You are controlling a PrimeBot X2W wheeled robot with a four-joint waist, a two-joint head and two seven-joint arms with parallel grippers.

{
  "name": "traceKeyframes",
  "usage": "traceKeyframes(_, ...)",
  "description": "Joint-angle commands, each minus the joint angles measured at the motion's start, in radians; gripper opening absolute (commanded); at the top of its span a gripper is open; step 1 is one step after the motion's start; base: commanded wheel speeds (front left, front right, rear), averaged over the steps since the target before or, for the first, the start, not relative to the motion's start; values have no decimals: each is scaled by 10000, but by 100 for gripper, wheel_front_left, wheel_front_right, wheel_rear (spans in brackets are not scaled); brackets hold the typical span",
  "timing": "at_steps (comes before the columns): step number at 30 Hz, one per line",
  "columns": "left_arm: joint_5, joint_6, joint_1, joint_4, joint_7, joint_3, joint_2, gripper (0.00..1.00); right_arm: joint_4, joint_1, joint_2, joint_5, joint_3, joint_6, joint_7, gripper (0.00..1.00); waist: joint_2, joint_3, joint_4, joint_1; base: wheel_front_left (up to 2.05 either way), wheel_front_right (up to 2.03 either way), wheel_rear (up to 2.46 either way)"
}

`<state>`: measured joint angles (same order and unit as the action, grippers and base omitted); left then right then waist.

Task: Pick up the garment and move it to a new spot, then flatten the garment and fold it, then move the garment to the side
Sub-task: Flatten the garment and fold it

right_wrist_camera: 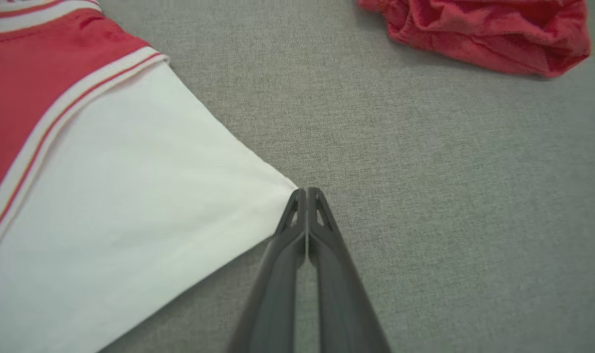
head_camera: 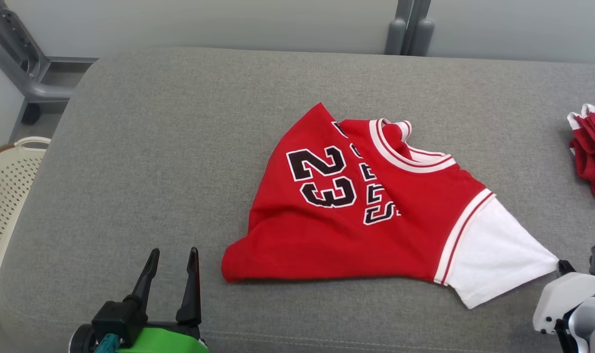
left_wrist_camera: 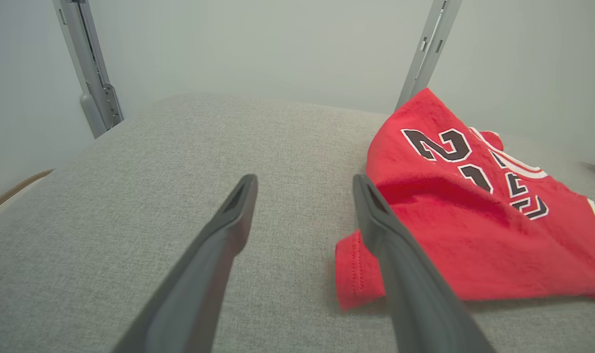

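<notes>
The garment is a red jersey with a black "23" and white sleeves, lying roughly folded on the grey padded table. Its white sleeve is drawn out to a point at the right. My right gripper is shut on the tip of that sleeve corner, and its dark fingertip meets the point in the head view. My left gripper hovers open near the front edge, just left of the jersey's red hem corner; nothing lies between its fingers.
A second crumpled red garment lies at the table's right edge, beyond my right gripper. A cream perforated basket stands on the floor at the left. Grey frame posts rise behind the table.
</notes>
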<state>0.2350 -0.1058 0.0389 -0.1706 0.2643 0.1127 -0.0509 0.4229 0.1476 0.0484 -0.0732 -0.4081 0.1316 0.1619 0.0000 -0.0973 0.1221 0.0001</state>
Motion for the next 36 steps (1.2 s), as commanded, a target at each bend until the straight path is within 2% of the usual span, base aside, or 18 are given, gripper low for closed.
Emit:
traceKeyframes(1, -5, 31, 129, -10, 4, 6, -4, 100, -174, -171, 42, -27, -267, -19, -33, 0, 0, 93, -114, -1, 0, 0, 0)
traceKeyframes(8, -3, 23, 159, -32, 4, 62, -4, 100, -501, -445, 42, 27, -785, -19, 178, 0, 0, 241, -322, -1, 0, 0, 0)
traceKeyframes(9, -4, 12, 171, -48, 4, 84, -5, 100, -511, -478, 44, 119, -859, -19, 153, 100, 0, 276, -350, -1, 0, 0, 0)
traceKeyframes(16, -37, -22, 273, -180, 4, 121, -7, 100, -497, -495, 41, 423, -908, -17, -338, 100, 0, 523, -317, -1, 0, 0, 0)
traceKeyframes(20, 65, 29, 343, -336, 4, 49, -7, 100, -423, -475, 38, 1171, -831, -17, -980, 100, 0, 764, -303, -1, 0, 0, 0)
traceKeyframes(30, 462, 255, 481, -827, -46, -353, -90, 100, -851, -1226, 38, 2768, 1275, -14, -3302, 100, 0, 1390, -510, -1, 0, 0, 0)
traceKeyframes(36, 588, 428, 575, -939, -63, -557, -189, 100, -1156, -1597, 38, 2799, 1956, -14, -3760, 100, 0, 1597, -726, -1, 0, 0, 0)
